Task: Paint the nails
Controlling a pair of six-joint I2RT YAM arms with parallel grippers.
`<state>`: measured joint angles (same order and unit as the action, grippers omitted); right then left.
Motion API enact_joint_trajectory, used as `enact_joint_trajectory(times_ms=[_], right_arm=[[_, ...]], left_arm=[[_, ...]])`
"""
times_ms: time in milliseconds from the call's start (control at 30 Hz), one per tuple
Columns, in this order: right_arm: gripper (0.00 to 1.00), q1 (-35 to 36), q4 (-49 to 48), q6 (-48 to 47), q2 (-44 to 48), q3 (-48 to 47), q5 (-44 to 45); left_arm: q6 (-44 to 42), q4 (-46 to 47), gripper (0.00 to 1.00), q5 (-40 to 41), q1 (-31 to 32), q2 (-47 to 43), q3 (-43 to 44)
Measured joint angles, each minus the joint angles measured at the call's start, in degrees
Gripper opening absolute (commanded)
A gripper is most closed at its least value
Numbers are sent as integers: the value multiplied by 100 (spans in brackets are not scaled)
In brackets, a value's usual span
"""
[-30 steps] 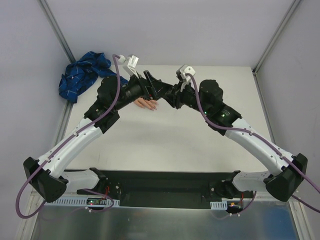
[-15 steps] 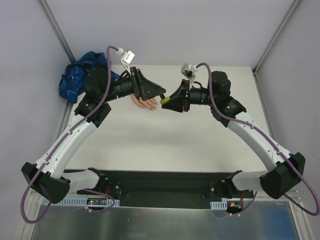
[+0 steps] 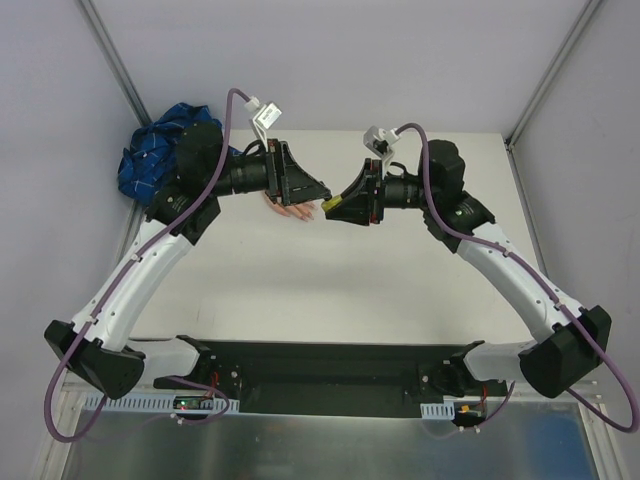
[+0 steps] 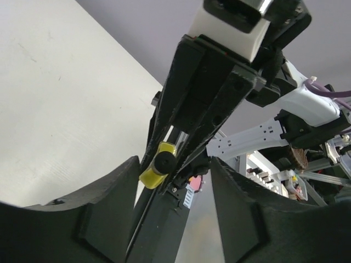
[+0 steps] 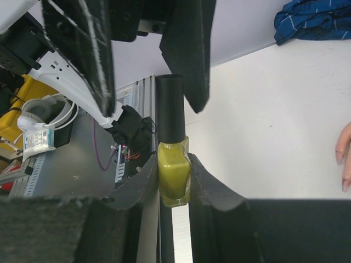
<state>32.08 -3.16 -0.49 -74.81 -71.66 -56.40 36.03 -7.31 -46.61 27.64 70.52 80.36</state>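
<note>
Your right gripper (image 5: 174, 164) is clamped on the bottle (image 5: 173, 178) and your left gripper (image 4: 174, 161) stands open around the cap (image 5: 170, 107), with the nails (image 5: 339, 158) lying on the table (image 3: 350, 270) near them, so if the left closes off-centre, the bottle may twist out and drop.

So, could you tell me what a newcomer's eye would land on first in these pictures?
In mid-air over the table, the right jaws are shut on a yellow-green polish bottle, and the left jaws stand open either side of its black cap. Below the left jaws lies a small mannequin hand, and a blue plaid cloth is bunched at the far left corner.
</note>
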Motion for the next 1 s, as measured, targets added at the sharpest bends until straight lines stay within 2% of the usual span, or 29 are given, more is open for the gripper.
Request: enact_joint_trajectory(times_ms=[333, 367, 433, 633, 767, 833, 900, 1000], right_arm=[[0, 0, 0, 2, 0, -42, -55], [0, 0, 0, 2, 0, -44, -61], [0, 0, 0, 2, 0, -44, -68], [0, 0, 48, -4, -7, -68, -35], [0, 44, 131, -114, -9, -74, 234], [0, 168, 232, -299, 7, -74, 612], [0, 431, 466, -658, 81, -74, 1447], [0, 1346, 839, -1534, 315, -35, 3812]], left_arm=[[-168, -472, 36, -94, -2, 258, 245], [-199, -494, 31, -92, -2, 260, 275], [-251, -538, 27, -92, -2, 262, 337], [-328, -590, 1, -57, -2, 267, 409], [-389, -645, 0, 101, 0, 269, 417], [-424, -752, 0, 321, 13, 269, 426], [-468, -960, 0, 693, 59, 264, 455], [-533, -1370, 0, 1727, 317, 219, 549]])
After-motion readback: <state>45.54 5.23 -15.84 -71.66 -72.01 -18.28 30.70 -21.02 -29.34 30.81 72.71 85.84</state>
